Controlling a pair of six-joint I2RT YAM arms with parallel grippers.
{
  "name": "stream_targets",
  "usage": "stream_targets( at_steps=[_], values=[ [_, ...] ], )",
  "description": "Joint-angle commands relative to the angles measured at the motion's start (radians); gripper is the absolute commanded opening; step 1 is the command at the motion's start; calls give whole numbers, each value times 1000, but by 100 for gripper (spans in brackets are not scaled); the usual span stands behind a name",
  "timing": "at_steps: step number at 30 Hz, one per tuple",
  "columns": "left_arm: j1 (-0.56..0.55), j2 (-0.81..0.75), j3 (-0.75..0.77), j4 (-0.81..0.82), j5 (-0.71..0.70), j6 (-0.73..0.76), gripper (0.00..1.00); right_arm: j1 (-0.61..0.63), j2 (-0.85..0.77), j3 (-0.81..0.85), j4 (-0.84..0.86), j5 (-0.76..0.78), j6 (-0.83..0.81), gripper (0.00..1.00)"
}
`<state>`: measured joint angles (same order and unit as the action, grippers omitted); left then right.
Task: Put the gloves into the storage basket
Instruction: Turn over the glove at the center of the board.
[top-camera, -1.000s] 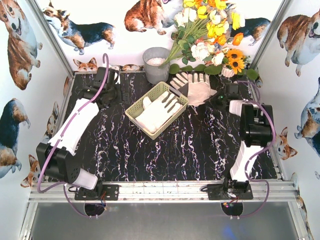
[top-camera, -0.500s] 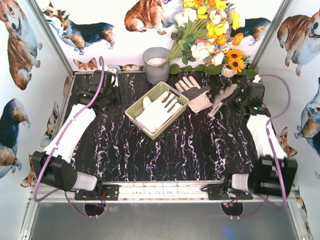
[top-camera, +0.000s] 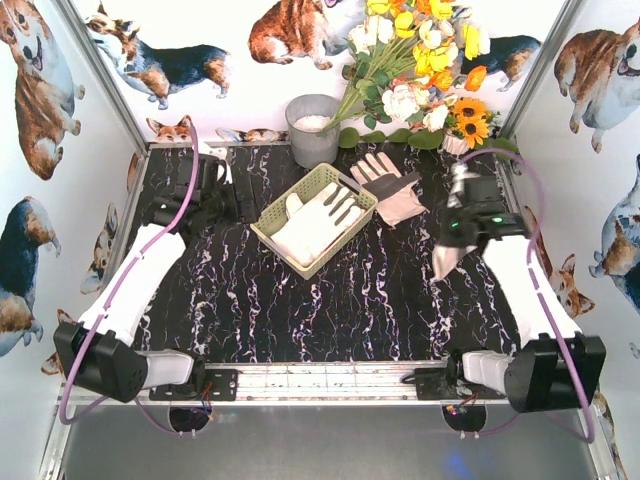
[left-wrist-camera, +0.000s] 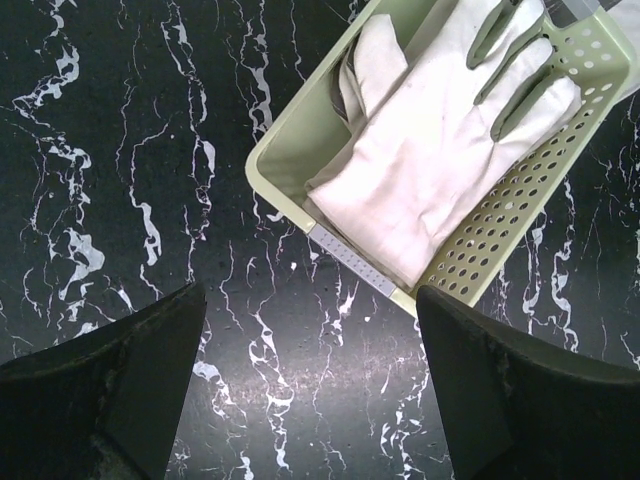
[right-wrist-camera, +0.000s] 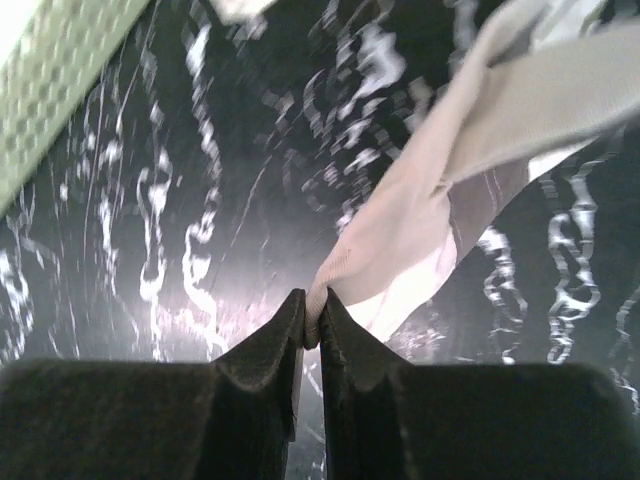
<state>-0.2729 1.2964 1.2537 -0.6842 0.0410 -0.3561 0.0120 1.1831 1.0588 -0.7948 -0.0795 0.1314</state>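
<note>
I am looking down on a black marble-patterned table streaked with white veins. It is boxed in by white walls printed with corgis on the left, right and far sides. An aluminium rail runs along the near edge, where both arm bases are bolted. Against the far wall stand a grey bucket and, to its right, a spray of yellow, white and orange flowers.

The storage basket sits slanted on the far middle of the table, its long axis running from near left to far right. A pale glove lies flat inside it, fingers toward the far-right end. The left wrist view shows an edge of fabric beneath it, so I cannot tell whether only 1 glove is in there. A grey-palmed glove lies on the marble just beside the basket's far-right corner, fingers pointing at the far wall.

The left gripper hangs over bare marble at the basket's near-left end, its 2 fingers spread wide with nothing between them.

The right gripper is above the right side of the table, well apart from the basket. Its fingers are pressed together on the edge of the pinched glove, which dangles limp below it.
</note>
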Motion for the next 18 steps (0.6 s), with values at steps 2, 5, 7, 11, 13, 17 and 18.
stream_targets(
  at_steps=[2, 5, 7, 11, 13, 17, 18],
  values=[
    [1, -65, -26, -15, 2, -23, 81, 188, 25, -73, -3, -56, -49, 5],
    [1, -100, -53, -22, -5, -39, 81, 303, 60, -106, 22, -97, -19, 5],
    [1, -123, -75, -26, -5, -50, 81, 359, 87, -114, 31, -131, 6, 5],
    [0, -157, -109, -39, 4, -73, 81, 464, 130, -118, 60, -186, 54, 5],
    [-1, -168, -126, -42, 20, -82, 78, 538, 150, -120, 78, -217, 76, 5],
    [-10, -184, -173, -55, 42, -120, 76, 676, 189, -125, 136, -258, 120, 6],
    [-15, -192, -185, -54, 45, -130, 76, 711, 203, -125, 148, -266, 129, 6]
  ],
)
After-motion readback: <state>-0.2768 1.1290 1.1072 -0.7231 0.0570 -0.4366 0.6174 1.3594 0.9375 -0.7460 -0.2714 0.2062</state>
